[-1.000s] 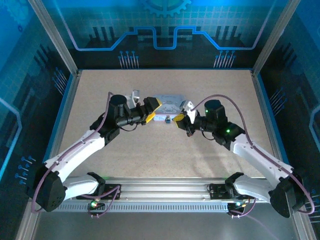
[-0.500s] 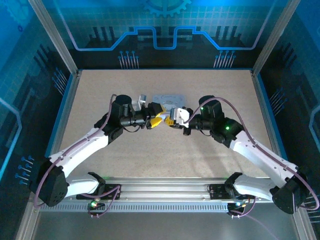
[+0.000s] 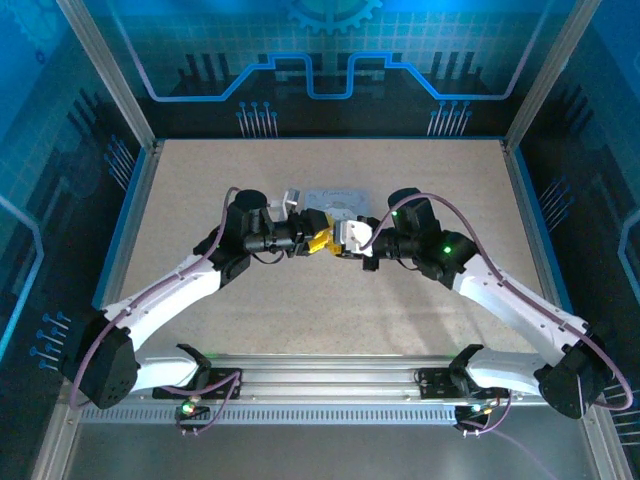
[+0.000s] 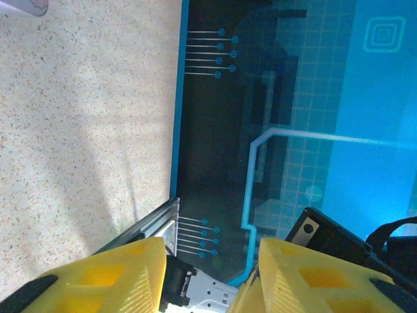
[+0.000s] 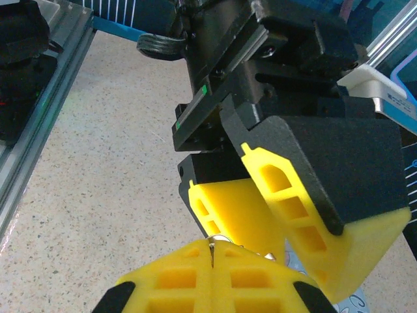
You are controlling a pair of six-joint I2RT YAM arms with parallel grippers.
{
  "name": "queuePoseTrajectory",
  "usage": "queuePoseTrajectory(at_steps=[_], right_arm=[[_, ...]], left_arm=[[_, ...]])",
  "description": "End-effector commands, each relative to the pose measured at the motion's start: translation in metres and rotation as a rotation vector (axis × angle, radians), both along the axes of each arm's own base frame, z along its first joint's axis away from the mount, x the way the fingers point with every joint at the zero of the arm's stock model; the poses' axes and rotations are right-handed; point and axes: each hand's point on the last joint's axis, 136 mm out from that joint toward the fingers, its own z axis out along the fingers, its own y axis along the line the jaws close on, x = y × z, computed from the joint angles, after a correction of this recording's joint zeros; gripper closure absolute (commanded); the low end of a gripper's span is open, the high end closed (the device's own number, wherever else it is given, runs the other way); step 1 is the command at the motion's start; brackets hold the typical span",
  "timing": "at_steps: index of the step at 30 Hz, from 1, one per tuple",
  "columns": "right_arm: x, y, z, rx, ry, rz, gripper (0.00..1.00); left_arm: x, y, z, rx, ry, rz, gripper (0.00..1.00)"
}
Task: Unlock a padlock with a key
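Grey metal key (image 5: 212, 250) looks thin, stiff, likely slippery; your right fingers (image 5: 195, 282) pinch it, left fingers (image 4: 98, 274) spread. Grip its head.

white arms (image 3: 170, 290), black wrists, yellow fingers (image 5: 234, 215), purple cables (image 3: 470, 215).

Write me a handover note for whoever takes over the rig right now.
Left gripper: open, fingers apart, nose to nose with the right gripper just in front of the tin.
Right gripper: shut on a thin metal sliver, apparently the key.
Padlock: can't make it out; possibly hidden beneath the grippers.
Done: key in hand.
To do: find and steady the padlock, insert the key, turn.
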Motion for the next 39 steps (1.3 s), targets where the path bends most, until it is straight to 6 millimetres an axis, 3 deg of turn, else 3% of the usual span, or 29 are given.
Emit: queuePoseTrajectory(at_steps=[1,12,20,24,31,36,39], right_arm=[[-0.004,0.007,0.01,0.013,-0.02,0.032,1.0],[0.003,0.007,0.014,0.028,-0.05,0.005,1.0],[0.003,0.005,0.016,0.039,-0.041,-0.006,1.0],[-0.004,0.0,0.013,0.033,-0.002,-0.01,0.99],[-0.018,-0.012,0.006,0.059,0.086,-0.056,0.79],[-0.017,-0.019,0.008,0.126,0.181,-0.144,0.76],[-0.008,-0.024,0.02,0.227,0.273,-0.23,0.75]], left_arm=[[-0.005,-0.009,0.016,-0.038,-0.025,-0.047,0.6],[-0.008,-0.012,0.013,-0.038,-0.017,-0.072,0.77],[-0.006,-0.01,0.01,-0.016,-0.04,-0.062,1.0],[0.004,-0.005,0.01,0.024,-0.115,-0.012,1.0],[0.034,0.014,0.039,0.13,-0.444,0.152,1.0],[0.039,0.019,0.071,0.194,-0.699,0.198,1.0],[0.037,0.013,0.092,0.193,-0.818,0.194,1.0]])
